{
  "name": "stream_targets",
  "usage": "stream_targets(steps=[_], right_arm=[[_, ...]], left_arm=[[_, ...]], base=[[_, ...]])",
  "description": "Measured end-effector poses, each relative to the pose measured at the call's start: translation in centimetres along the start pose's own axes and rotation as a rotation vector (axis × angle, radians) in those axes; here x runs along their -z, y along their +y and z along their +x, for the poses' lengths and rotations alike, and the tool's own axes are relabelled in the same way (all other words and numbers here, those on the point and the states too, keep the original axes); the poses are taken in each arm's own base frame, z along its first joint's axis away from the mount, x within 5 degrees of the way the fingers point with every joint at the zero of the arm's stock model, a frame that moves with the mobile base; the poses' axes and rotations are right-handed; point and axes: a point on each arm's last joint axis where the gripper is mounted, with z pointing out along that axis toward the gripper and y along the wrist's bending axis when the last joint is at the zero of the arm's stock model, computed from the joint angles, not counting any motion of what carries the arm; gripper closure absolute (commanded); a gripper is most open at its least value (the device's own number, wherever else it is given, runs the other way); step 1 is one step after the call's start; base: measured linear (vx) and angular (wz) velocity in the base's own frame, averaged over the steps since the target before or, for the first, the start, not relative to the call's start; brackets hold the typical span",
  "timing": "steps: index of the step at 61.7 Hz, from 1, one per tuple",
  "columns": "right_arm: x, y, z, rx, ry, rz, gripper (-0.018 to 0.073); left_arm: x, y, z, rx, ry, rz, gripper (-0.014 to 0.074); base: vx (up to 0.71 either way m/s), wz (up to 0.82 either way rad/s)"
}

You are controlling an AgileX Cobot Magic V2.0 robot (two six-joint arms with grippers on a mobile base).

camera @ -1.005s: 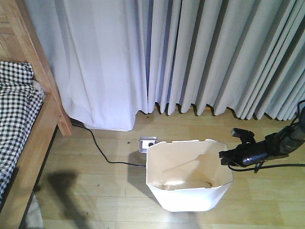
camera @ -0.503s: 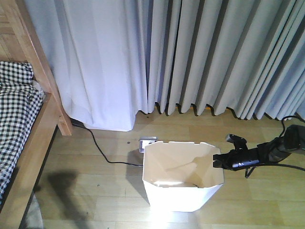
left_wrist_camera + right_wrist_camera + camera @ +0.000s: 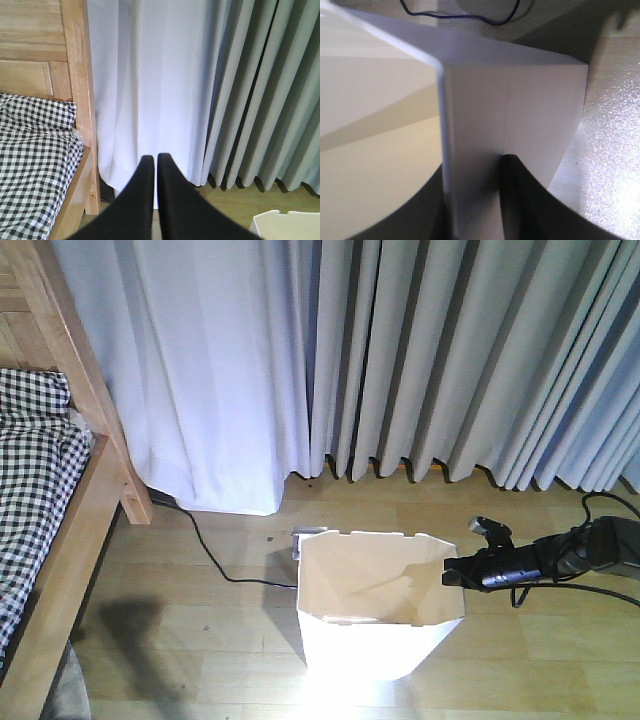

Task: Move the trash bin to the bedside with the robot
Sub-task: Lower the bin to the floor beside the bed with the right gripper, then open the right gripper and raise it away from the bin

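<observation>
The white faceted trash bin point(image 3: 375, 645) stands on the wooden floor, its cream inside showing. My right gripper point(image 3: 452, 577), at the tip of the thin black arm point(image 3: 560, 558), is shut on the bin's right rim. In the right wrist view one finger lies inside the wall point(image 3: 520, 110) and the other finger point(image 3: 512, 180) outside; the right gripper point(image 3: 475, 172) clamps that wall. The bed's wooden frame point(image 3: 75, 530) and checked bedding point(image 3: 30, 470) are at the far left, well apart from the bin. My left gripper point(image 3: 155, 161) is shut on nothing, facing the white curtain; the bin's rim corner point(image 3: 287, 222) shows.
Grey-white curtains point(image 3: 400, 350) hang along the back down to the floor. A white power socket point(image 3: 300, 540) lies just behind the bin, with a black cable point(image 3: 210, 558) running left toward the bed post point(image 3: 120, 470). The same cable point(image 3: 460, 17) lies beyond the bin.
The bin has slid a little to the left, toward the bed, held by my right gripper. The right arm has dropped lower and stretched out leftward.
</observation>
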Motion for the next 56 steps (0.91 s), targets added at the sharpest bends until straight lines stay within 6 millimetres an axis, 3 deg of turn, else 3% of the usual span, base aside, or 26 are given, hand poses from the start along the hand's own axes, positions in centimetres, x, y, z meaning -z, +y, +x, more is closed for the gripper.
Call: stream_targets(steps=[9, 32, 56], right_arm=[[0.0, -0.01, 0.03, -0.006, 0.003, 0.001, 0.0386], [0.03, 0.49, 0.13, -0.028, 0.014, -0.06, -0.0003], [0.1, 0.65, 0.25, -0.085, 0.033, -0.08, -0.0025]], left_arm=[[0.0, 0.0, 0.0, 0.0, 0.0, 0.0, 0.0602], [0.0, 0.0, 0.0, 0.0, 0.0, 0.0, 0.0602], [0.0, 0.0, 0.0, 0.0, 0.0, 0.0, 0.0602]], base=[[0.0, 0.0], [0.0, 0.0], [0.0, 0.0]])
